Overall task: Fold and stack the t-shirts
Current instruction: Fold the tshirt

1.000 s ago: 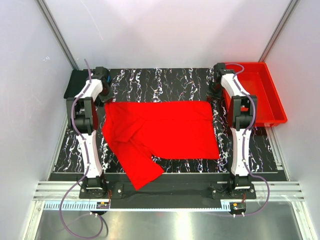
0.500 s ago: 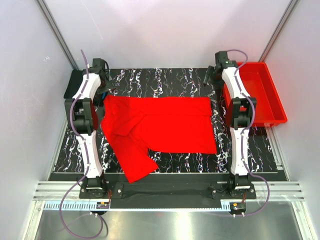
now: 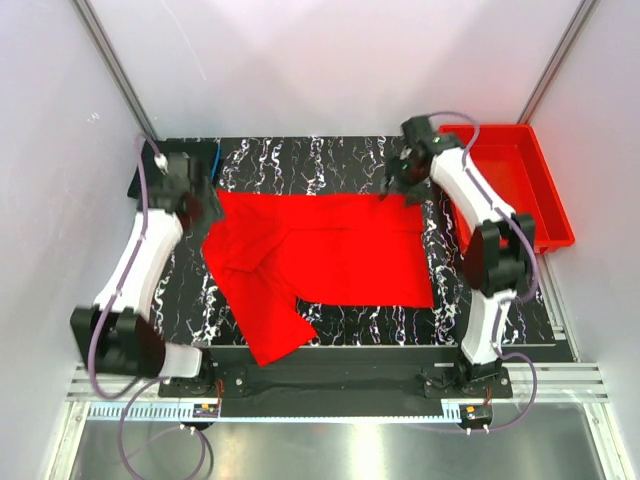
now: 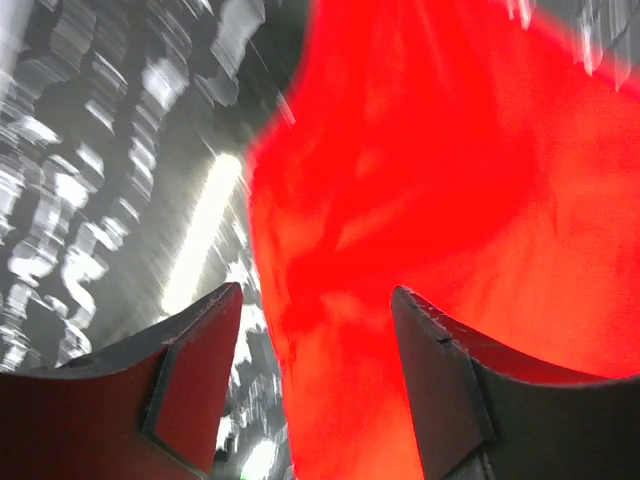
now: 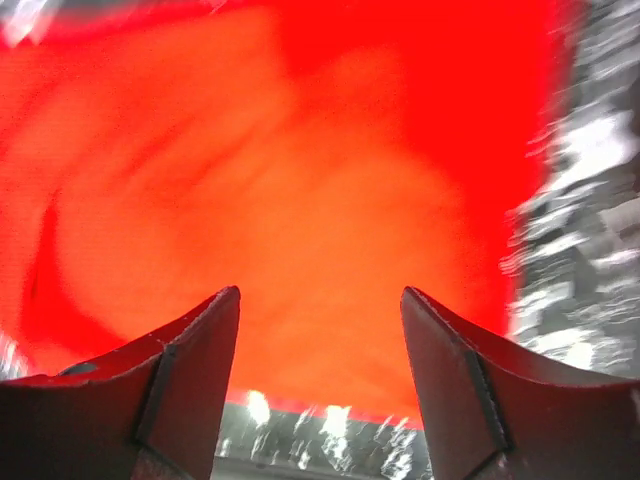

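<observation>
White panel walls close in a black, white-veined counter [image 3: 330,165] that fills the work area. Most of its middle is covered by the red t-shirt [image 3: 330,250], lying flat and spread wide, with one sleeve trailing toward the near edge, not yet folded. On the far right of the counter sits the red bin [image 3: 510,175], and nothing shows in it.

Both arms reach to the shirt's far edge. The left end effector [image 3: 203,207] is over the far left corner and the right end effector [image 3: 393,188] over the far right corner. In the blurred wrist views both are released, fingers apart with red cloth and some counter beneath and nothing between them.

A dark shape at the far left corner [image 3: 138,178], mostly behind the left arm, may be the folded black t-shirt.

The step in hand looks like lifting away after letting go of the two far corners. The next move likely calls for the left arm alone to reach to the shirt's left part.
</observation>
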{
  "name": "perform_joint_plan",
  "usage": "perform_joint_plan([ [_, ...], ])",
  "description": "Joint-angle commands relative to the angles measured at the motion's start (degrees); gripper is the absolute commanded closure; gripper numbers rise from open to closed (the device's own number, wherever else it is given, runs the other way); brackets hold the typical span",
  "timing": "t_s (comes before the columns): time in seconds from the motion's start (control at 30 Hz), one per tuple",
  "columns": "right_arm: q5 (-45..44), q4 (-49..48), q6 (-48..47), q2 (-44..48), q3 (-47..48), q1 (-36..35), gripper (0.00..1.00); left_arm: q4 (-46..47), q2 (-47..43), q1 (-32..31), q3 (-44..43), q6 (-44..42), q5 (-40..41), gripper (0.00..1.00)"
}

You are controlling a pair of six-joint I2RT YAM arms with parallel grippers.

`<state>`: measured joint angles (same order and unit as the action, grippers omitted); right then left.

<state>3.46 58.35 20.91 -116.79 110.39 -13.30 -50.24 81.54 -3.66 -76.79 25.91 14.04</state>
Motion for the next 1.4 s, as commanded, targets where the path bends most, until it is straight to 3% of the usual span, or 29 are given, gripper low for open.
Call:
perform_joint_plan([
  [0.0, 9.4, -5.9, 4.2, 11.0, -11.0, -6.0, 0.28, 4.5, -5.6, -5.5, 12.0, -2.3, -9.2, 0.32],
  [0.17, 11.0, -8.2, 6.6, 21.2, -21.8, -10.0, 0.29, 8.0, -8.6, -20.3, 17.6, -5.2, -5.0, 0.31],
  [0.27, 11.1, -8.9, 6.9, 27.0, -28.1, -10.0, 0.29, 8.4, -3.9, -23.6, 17.4, -7.3, -1.8, 0.36],
  [0.43, 9.0, -7.1, 5.7, 33.6, -31.8, -10.0, 0.29, 9.8, 7.4, -25.3, 16.0, -9.0, 5.4, 0.44],
  [0.8, 8.3, -7.4, 6.1, 40.9, -37.5, -10.1, 0.29, 14.5, 18.6, -26.0, 10.6, -11.1, 12.1, 0.51],
  [1.0, 8.1, -7.3, 5.0, 40.7, -38.1, -10.1, 0.28, 13.9, 22.3, -26.0, 7.9, -11.9, 12.3, 0.57],
  [1.23, 8.5, -7.8, 4.1, 39.9, -38.1, -10.1, 0.28, 10.7, 22.3, -26.0, 4.3, -12.9, 14.6, 0.80],
  [1.37, 8.7, -7.8, 3.7, 39.4, -38.2, -10.0, 0.28, 9.2, 22.5, -25.2, 1.0, -15.2, 18.8, 0.82],
])
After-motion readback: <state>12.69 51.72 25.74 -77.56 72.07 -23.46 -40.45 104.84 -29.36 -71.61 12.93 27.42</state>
